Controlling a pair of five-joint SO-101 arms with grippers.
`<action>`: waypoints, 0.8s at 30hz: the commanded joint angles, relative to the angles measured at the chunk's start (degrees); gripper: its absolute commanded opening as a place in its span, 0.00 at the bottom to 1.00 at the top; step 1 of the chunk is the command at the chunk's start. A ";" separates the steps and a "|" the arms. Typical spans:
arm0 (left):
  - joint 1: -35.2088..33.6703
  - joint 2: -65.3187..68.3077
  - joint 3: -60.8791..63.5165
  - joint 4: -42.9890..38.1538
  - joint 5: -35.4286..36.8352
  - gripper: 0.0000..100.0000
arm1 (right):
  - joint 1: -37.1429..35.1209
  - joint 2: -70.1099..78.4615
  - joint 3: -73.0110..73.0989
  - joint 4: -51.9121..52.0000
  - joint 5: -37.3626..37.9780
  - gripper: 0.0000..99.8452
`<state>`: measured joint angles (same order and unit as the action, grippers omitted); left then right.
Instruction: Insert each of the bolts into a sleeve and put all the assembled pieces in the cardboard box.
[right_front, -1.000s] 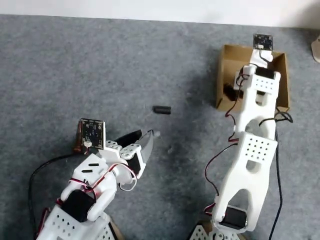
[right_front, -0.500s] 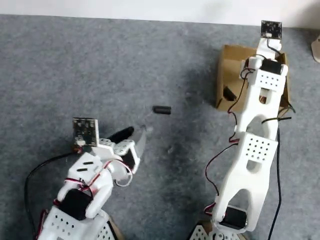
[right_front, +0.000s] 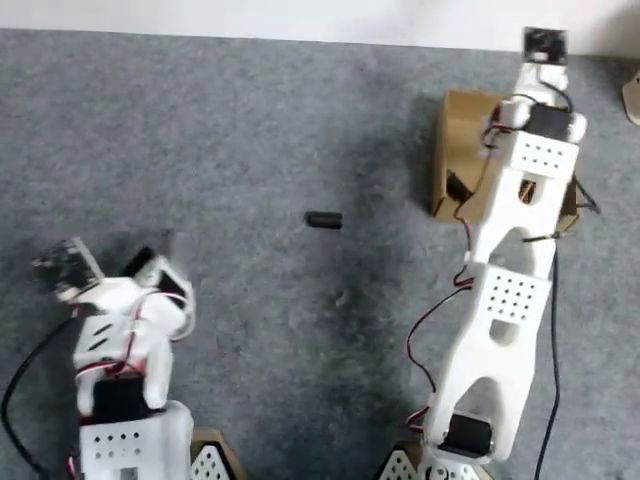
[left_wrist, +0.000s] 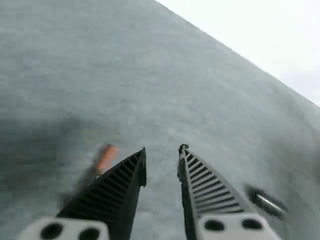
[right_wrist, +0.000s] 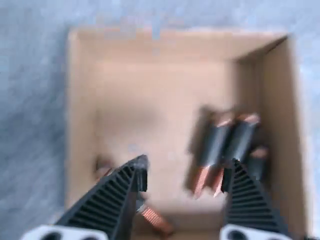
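Right gripper (right_wrist: 187, 172) hangs over the cardboard box (right_wrist: 81, 100) with its jaws spread wide and nothing between them. In the high view the box sits at about 1 o'clock on the table, near the far edge. Inside it lie assembled pieces (right_wrist: 227, 142), dark sleeves with copper bolts poking out, bunched side by side near one wall. A threaded copper bolt (right_wrist: 155, 218) shows close to another wall. Left gripper (left_wrist: 162, 152), at about 8 o'clock, is likewise released and empty, and a blurred orange bolt (left_wrist: 105, 158) lies on the surface just beside one finger. One black sleeve (right_front: 323, 220) lies alone near the centre, well apart from both arms. Grey felt-like carpet (right_front: 250, 120) covers the table, and a pale wall (right_front: 300, 15) runs along 12 o'clock.
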<state>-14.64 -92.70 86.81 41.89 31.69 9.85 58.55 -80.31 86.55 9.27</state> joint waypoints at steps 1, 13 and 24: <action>-6.73 -0.84 0.48 0.09 -0.44 0.11 | -3.91 -1.89 -2.95 5.41 -2.37 0.23; -16.22 -0.40 5.14 1.41 -4.75 0.11 | -12.44 -7.25 -2.77 14.55 -4.40 0.22; -9.36 -0.22 0.04 16.26 -11.60 0.11 | -20.35 -24.13 22.99 14.37 -1.23 0.22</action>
<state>-26.15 -92.79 90.42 57.19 20.53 -7.47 41.49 -61.05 100.00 5.49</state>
